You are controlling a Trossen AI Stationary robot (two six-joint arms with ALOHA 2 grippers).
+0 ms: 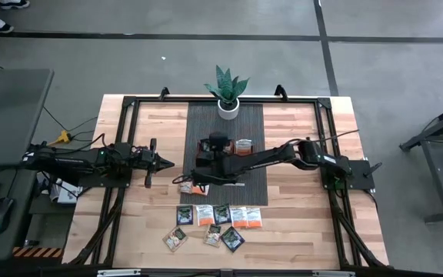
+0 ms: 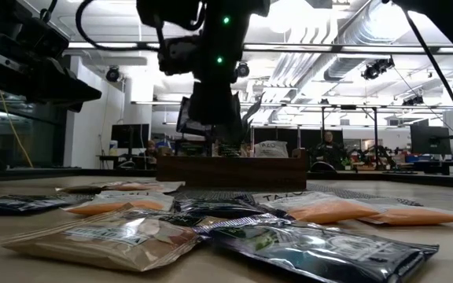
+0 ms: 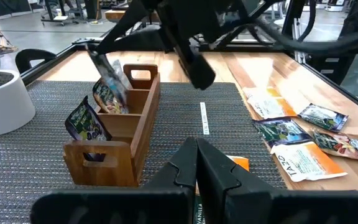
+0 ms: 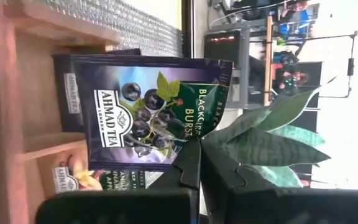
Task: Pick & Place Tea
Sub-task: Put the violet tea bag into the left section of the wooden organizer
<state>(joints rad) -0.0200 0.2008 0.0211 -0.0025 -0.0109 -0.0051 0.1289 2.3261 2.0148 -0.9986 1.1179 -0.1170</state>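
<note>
High view: right gripper (image 1: pixel 200 178) reaches in from the right over the dark mat (image 1: pixel 225 123) at table centre, at the near-left end of the wooden tray (image 1: pixel 223 156). Right wrist view shows its fingers pinched on the edge of a dark blackcurrant tea packet (image 4: pixel 151 112), held over a tray compartment w/ another dark packet behind it & an orange-ish one in the next compartment. Left wrist view: that packet hangs tilted above the tray; a purple packet (image 3: pixel 84 121) stands upright in an end compartment. Left gripper (image 1: pixel 162 163) waits left of the mat, jaws closed, nothing held. Rest of the tea packets (image 1: pixel 218 221) lie loose on the wood at the near side of the table, dark, orange & pale mixed, some overlapping; a few just near-left of the tray. Potted plant (image 1: pixel 227 91) at far edge of mat.
</note>
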